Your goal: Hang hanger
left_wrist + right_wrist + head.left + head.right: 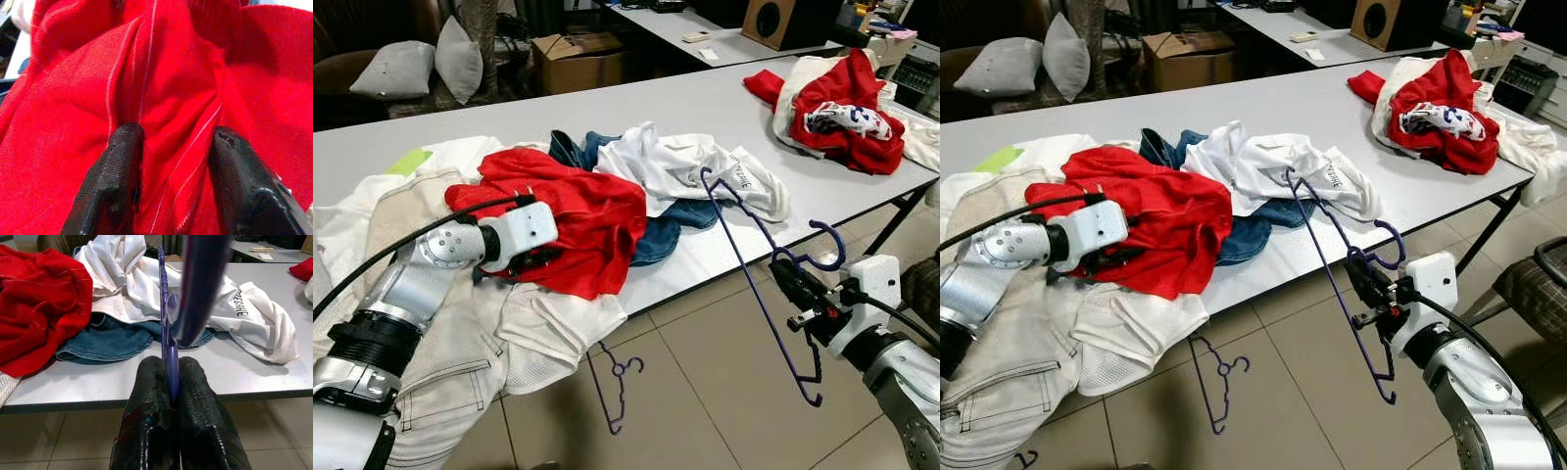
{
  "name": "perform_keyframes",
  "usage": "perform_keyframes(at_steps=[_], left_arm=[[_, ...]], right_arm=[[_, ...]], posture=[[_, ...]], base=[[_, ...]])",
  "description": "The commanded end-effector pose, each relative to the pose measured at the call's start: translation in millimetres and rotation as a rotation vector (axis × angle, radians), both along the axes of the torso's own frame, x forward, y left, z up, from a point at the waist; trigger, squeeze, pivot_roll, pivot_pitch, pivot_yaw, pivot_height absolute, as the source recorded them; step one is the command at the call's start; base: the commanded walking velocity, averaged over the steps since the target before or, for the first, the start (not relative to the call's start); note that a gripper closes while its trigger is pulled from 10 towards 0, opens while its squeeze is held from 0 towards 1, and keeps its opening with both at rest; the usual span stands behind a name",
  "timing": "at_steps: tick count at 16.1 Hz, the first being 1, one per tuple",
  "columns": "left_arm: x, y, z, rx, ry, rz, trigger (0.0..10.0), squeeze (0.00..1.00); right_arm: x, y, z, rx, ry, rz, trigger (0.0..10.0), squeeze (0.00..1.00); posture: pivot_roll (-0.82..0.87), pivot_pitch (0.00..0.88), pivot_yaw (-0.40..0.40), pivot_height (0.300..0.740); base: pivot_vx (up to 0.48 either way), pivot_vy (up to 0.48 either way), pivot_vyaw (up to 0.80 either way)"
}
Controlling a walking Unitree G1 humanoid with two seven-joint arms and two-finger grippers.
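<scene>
The right gripper [795, 286] is off the front edge of the desk [724, 117], above the tiled floor [705, 392], and its fingers [146, 382] are pressed tight together on the thin wire of a purple hanger [754, 294]. The hanger is held in the air, tilted, its top corner reaching up over the desk edge near a white shirt [685, 166] with dark lettering, its hook curling just beside the gripper, and its lower corner hanging down toward the floor. The left gripper [533, 259] lies on the desk at a crumpled red shirt [578, 215]; in the left wrist view its fingers [110, 181] stand apart with a fold of the red cloth bunched between them, each touching the fabric. Blue jeans [656, 235] lie partly under the red shirt and the white shirt. Cream and white clothes [440, 352] spill over the near left edge of the desk and hang down below the left arm. A second purple hanger [615, 387] is below the desk edge over the floor, near the hanging white cloth. At the far right end of the desk, well apart from the first heap, sits another pile of red and white clothes [837, 108]. Behind the desk are a cardboard box [576, 59], two grey cushions [421, 64] and a wooden speaker [781, 22].
</scene>
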State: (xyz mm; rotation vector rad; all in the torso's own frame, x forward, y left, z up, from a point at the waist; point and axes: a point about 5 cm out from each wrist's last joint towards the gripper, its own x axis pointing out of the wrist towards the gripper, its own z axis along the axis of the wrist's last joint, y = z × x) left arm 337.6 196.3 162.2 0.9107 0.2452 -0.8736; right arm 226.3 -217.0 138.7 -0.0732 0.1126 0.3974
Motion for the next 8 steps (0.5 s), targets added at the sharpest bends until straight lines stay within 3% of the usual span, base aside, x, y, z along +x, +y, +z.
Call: perform_keyframes(at_steps=[1,4,8], left_arm=[[1.6,-3.8,3.3,-0.003,-0.004,-0.025,0.0,0.00],[0.5,-4.0,6.4,-0.061,0.004,-0.041,0.0,0.00],[0.5,-4.0,6.4,-0.061,0.004,-0.041,0.0,0.00]], right_arm=[[-1.7,-2.9,3.2,-0.001,-0.005,0.001,10.0,0.00],[-1.7,-3.2,3.3,0.000,-0.002,-0.001,10.0,0.00],[-1.7,-3.2,3.3,0.000,-0.002,-0.001,10.0,0.00]], posture=[[-0.12,0.000,-0.017,0.740],[-0.12,0.000,-0.020,0.740],[-0.12,0.000,-0.020,0.740]], base=[[0.000,0.000,0.00],[0.000,0.000,0.00],[0.000,0.000,0.00]])
